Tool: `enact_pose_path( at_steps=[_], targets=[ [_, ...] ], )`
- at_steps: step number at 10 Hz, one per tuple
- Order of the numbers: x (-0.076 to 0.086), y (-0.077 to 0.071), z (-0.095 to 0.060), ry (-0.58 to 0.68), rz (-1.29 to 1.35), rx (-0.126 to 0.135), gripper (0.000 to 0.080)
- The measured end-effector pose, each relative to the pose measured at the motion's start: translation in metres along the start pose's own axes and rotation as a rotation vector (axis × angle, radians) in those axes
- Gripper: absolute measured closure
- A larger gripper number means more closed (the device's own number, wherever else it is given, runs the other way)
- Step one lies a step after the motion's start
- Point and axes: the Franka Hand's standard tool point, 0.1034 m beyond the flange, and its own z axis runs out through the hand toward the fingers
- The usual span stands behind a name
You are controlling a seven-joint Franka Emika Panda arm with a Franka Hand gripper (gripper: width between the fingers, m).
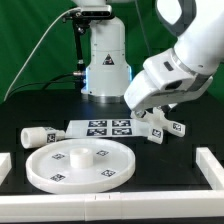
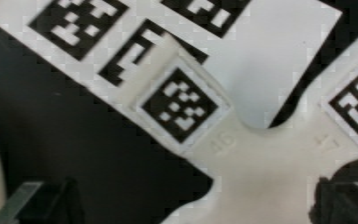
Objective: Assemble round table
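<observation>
The cross-shaped base (image 1: 161, 125) lies on the black table at the exterior view's right, next to the marker board. My gripper (image 1: 148, 110) hangs just above it, open and empty. In the wrist view the base (image 2: 247, 150) fills the middle, its tagged arms spreading outward. The dark fingertips (image 2: 41, 200) stand wide apart at the frame's edges with the middle of the base between them (image 2: 197, 200); I cannot tell whether they touch it. The large round disc (image 1: 78, 163) with its central hub lies in front. The short cylindrical leg (image 1: 38, 135) lies on its side at the left.
The marker board (image 1: 100, 128) lies flat between the leg and the base. White edge rails stand at the exterior view's left (image 1: 5, 165) and right (image 1: 210, 165). The arm's white pedestal (image 1: 105, 60) stands at the back with cables beside it.
</observation>
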Motion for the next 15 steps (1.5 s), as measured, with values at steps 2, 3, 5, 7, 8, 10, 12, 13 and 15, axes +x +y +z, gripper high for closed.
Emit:
enact_pose_path(
  at_steps=[2,3,5,7,8,10,12,13,15],
  targets=[
    [0.004,0.008,-0.012,0.025,-0.098,-0.007,0.0151],
    [0.003,0.006,-0.01,0.023,-0.083,-0.003,0.0151],
    [0.003,0.006,-0.01,0.022,-0.084,-0.003,0.0151],
    [0.003,0.014,-0.018,0.034,0.045,0.046,0.0151],
    [0.007,0.026,-0.026,0.056,0.12,0.091,0.0151],
    [0.012,0.033,-0.032,0.105,0.163,0.1,0.0151],
    [0.012,0.033,-0.031,0.103,0.163,0.101,0.0151],
    [0.013,0.033,-0.031,0.102,0.163,0.101,0.0151],
    [0.016,0.049,-0.024,0.125,0.261,0.178,0.0151]
  ],
)
